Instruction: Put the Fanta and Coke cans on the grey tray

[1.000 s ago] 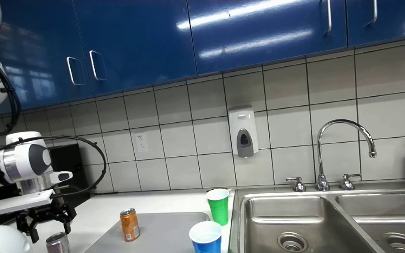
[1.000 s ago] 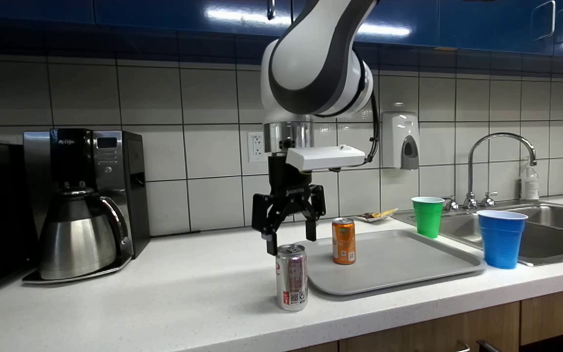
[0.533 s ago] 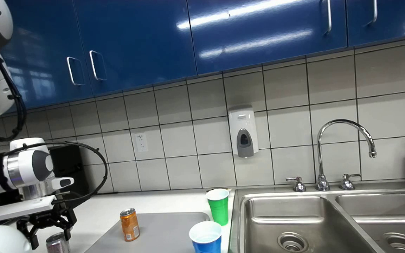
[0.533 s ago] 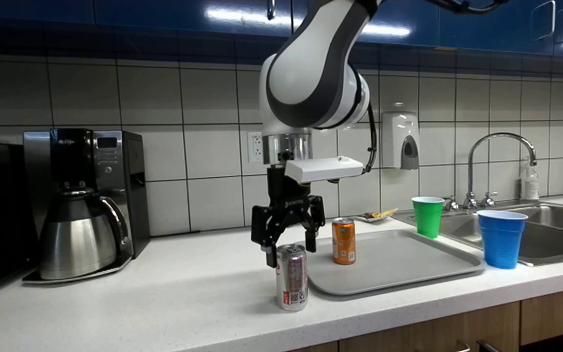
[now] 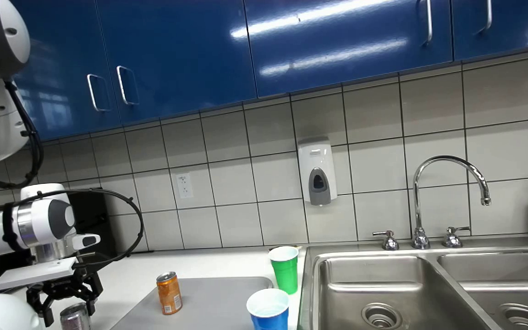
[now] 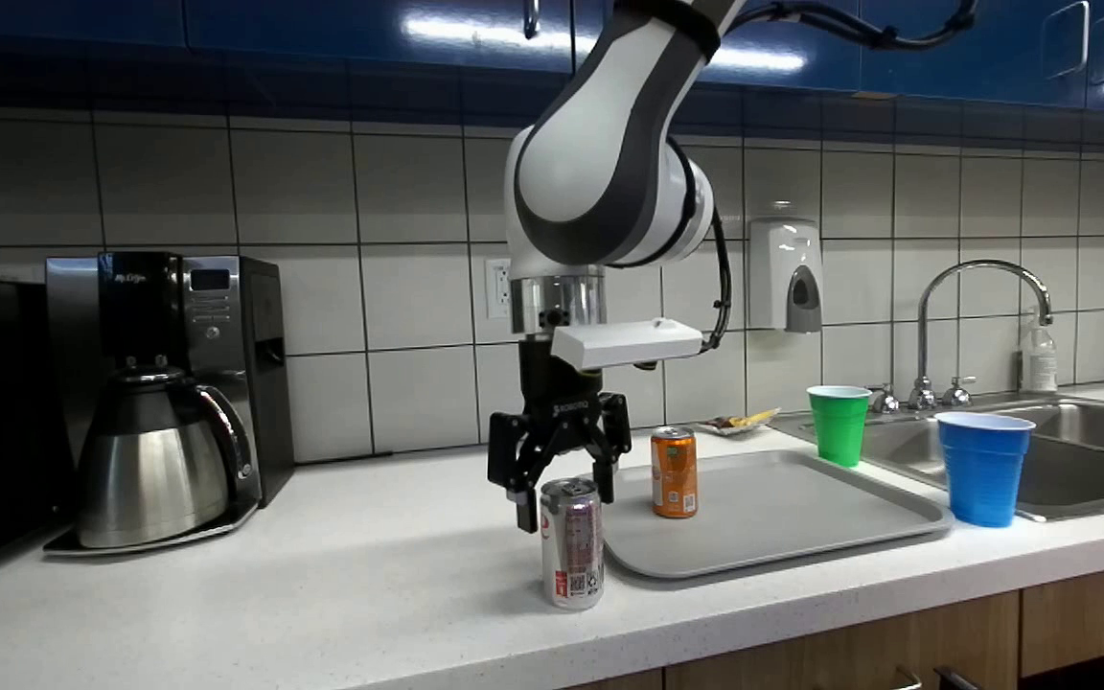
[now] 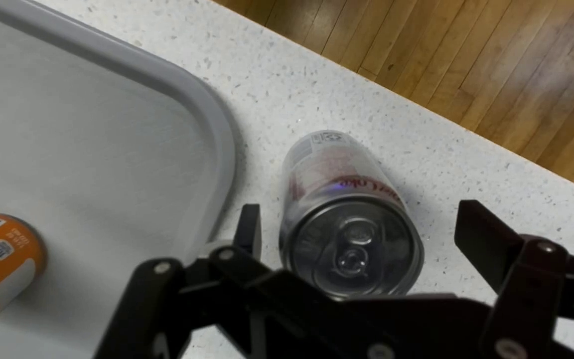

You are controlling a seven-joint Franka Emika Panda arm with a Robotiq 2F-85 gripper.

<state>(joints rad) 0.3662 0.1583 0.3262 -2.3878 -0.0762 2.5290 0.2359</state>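
In an exterior view, a black pincer [image 5: 69, 314] hangs at lower left, jaws spread, over the silver Diet Coke can [image 5: 75, 318], and an orange Fanta can [image 5: 169, 294] stands upright on the grey tray [image 5: 222, 303]. In an exterior view, the Diet Coke can stands upright on the white counter [image 6: 370, 565] just beside the tray, while a green cup [image 6: 839, 428] and a blue cup [image 6: 983, 476] stand between the tray and the steel sink [image 6: 907, 450]. In the wrist view, the pincer's parted fingertips [image 7: 481, 237] flank the Diet Coke can's top, a gap showing on each side.
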